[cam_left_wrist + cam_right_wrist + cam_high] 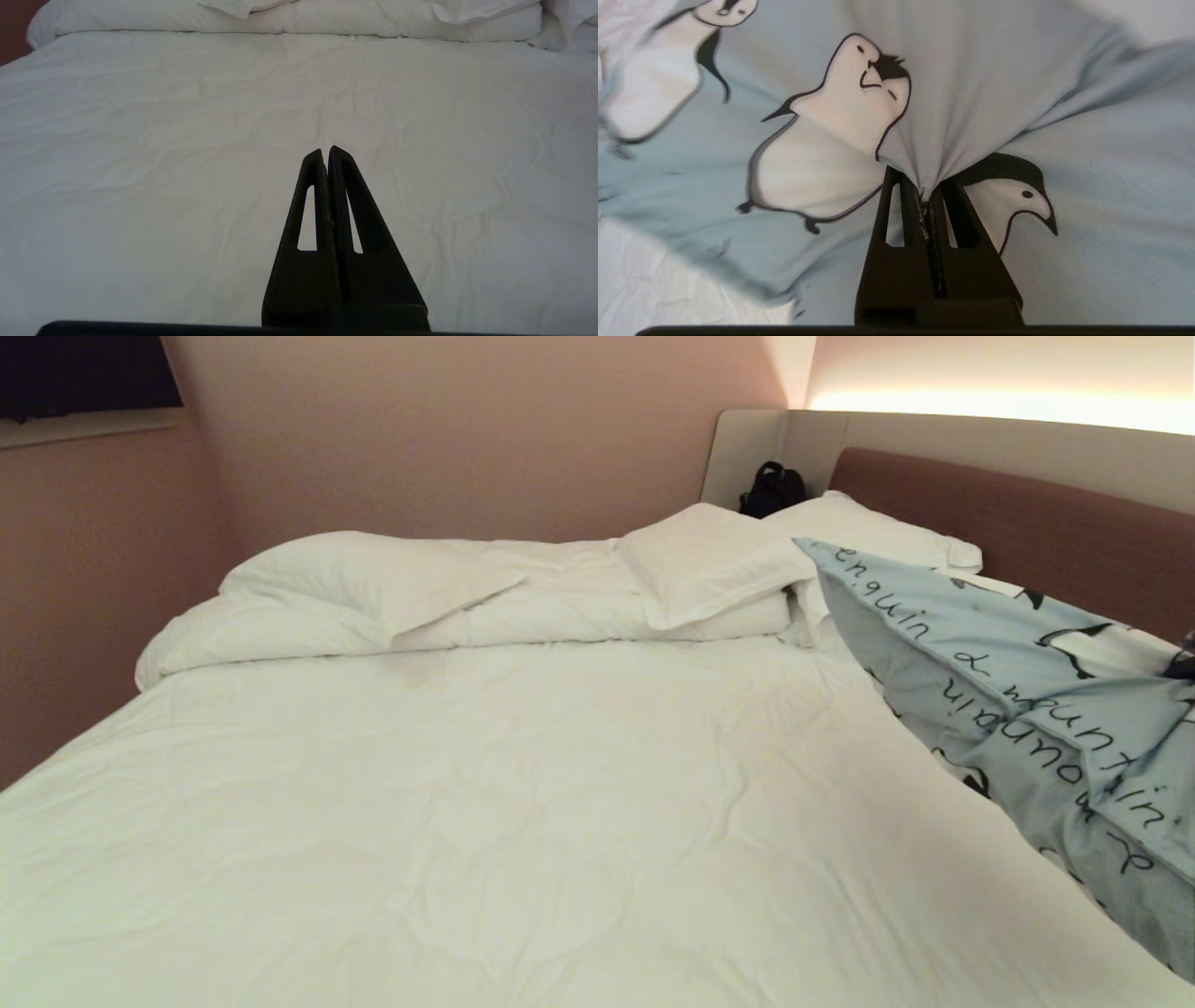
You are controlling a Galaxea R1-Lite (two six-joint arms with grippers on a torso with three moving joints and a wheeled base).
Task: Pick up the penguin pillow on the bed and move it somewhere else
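Nearest the right pincer [927, 189] is cloth: its two black fingers are pressed together on a gathered pinch of the penguin pillow [994, 84], and the fabric fans out from that pinch in tight folds. In the right wrist view the pillow fills nearly everything beyond the fingertips, pale blue-grey, printed with black-and-white penguins on both sides of the pincer. In the head view the pillow [1018, 663] hangs raised on the robot's right, above the edge of the bed [485, 803], its far corner pointing toward the headboard; black handwritten letters run along it and its cover is creased and slack.

The left pincer [325, 151] hovers over the open middle of the bed with its fingers closed together and nothing between them. Ahead of it lies only the wrinkled white sheet, running on to a rolled-back white duvet [523, 616] across the far end.

Beyond the duvet, plain white pillows [709, 560] rest on top of it. Behind them stands the brown headboard [1027, 523] set in a beige surround, with a small black bag [771, 488] in the corner. The walls [448, 429] are a dull pink, and a strip of warm light glows above the headboard.
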